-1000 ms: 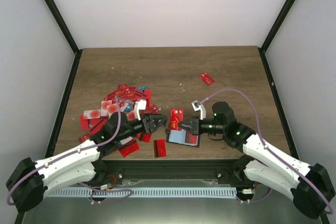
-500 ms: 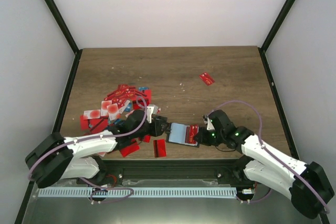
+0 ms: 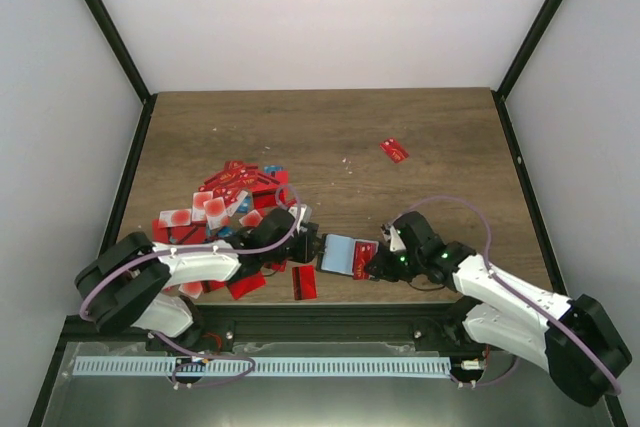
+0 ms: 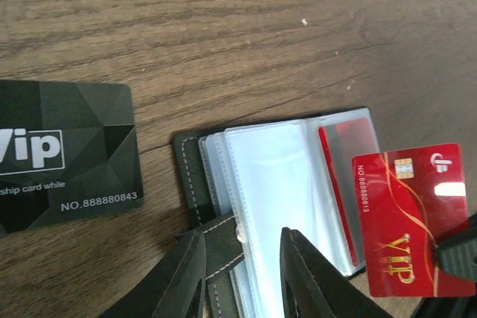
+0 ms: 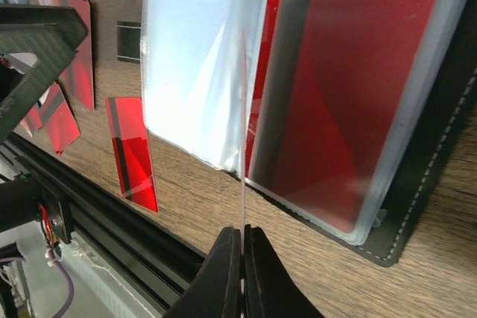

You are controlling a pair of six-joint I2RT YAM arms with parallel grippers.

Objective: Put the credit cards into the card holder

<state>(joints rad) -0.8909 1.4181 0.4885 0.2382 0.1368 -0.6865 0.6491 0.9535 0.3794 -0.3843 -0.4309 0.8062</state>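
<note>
The black card holder [image 3: 338, 255] lies open near the front edge, its clear sleeves [image 4: 283, 184] fanned out. One sleeve holds a red card [image 5: 350, 94]. My right gripper [image 3: 380, 265] is shut on a red VIP credit card [image 4: 414, 217] at the holder's right side. In the right wrist view that gripper [image 5: 242, 230] holds the card edge-on [image 5: 243, 132], its far edge at the sleeves. My left gripper [image 3: 303, 242] is open. Its jaws [image 4: 242, 247] straddle the holder's strap and left edge. Several more red credit cards [image 3: 225, 202] lie piled to the left.
A thin black VIP card [image 4: 63, 154] lies just left of the holder. A red card with a dark stripe [image 3: 303, 283] lies near the table's front edge, and another red card [image 3: 394, 150] lies far back on the right. The black front rail [image 5: 97, 214] runs close by.
My right gripper has come down with the red card from above the holder to its right side. My left gripper has come down at the holder's left edge.
</note>
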